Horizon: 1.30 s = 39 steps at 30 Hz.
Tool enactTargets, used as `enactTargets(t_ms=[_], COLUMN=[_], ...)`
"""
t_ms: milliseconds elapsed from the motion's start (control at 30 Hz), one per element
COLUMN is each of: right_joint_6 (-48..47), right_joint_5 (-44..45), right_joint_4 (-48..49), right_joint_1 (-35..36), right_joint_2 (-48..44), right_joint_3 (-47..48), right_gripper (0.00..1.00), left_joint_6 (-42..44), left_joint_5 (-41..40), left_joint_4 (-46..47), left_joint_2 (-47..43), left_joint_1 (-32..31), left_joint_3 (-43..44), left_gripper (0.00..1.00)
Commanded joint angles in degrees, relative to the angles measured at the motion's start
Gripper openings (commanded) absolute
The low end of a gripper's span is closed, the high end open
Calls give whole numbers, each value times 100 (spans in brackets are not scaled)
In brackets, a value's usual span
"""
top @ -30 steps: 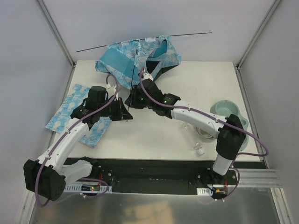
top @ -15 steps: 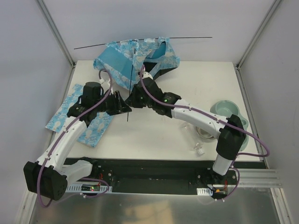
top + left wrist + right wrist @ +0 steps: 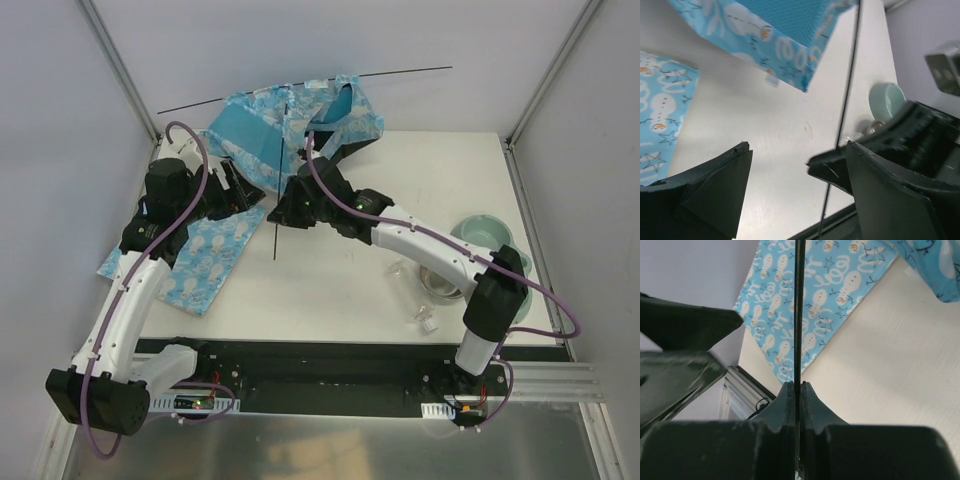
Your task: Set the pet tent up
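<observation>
Right wrist view: right pincer [image 3: 796, 386] is pinching the black pole [image 3: 799, 315], its long axis running toward the pet tent [image 3: 255, 125]; left pincer [image 3: 777, 157] is hanging spread just beside it.

The left arm angled up from its base and bent inward at the elbow, its left gripper [image 3: 238, 188] gaping, fingers [image 3: 715, 185] well apart (nothing between them). The right arm lay stretched low toward the middle, its right gripper [image 3: 286, 208] pinched tight on a thin black pole [image 3: 799, 315].
</observation>
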Motion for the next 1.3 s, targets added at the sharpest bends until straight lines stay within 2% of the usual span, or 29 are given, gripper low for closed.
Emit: enactTargets(t_ms=[0,233,533,900,1033,1267], right_joint_6=[323,771,1492,2029,2090,2152], right_joint_5=[105,96,-148,-335,-326,-344], right_joint_4=[-16,-131,247,519,528,616], right_joint_1=[-260,-322,-489,-550,-559,-550], right_joint_2=[-102,109,188,250,259,285], right_joint_3=[662,1146,1181,1331,1366,1393], right_gripper=[0,0,0,0,0,0], left_joint_6=[-362,-687,-652,-1960,-2006,-1918], left_joint_5=[-813,-875,249,1770,1631,1059], left_joint_4=[193,605,2098,5226,6194,6354], left_joint_2=[201,755,1150,1950,2231,2451], left_joint_1=[215,330,330,251,-30,-268], left_joint_3=[216,182,-372,-1197,-1339,-1269], left_gripper=[79,80,84,84,85,84])
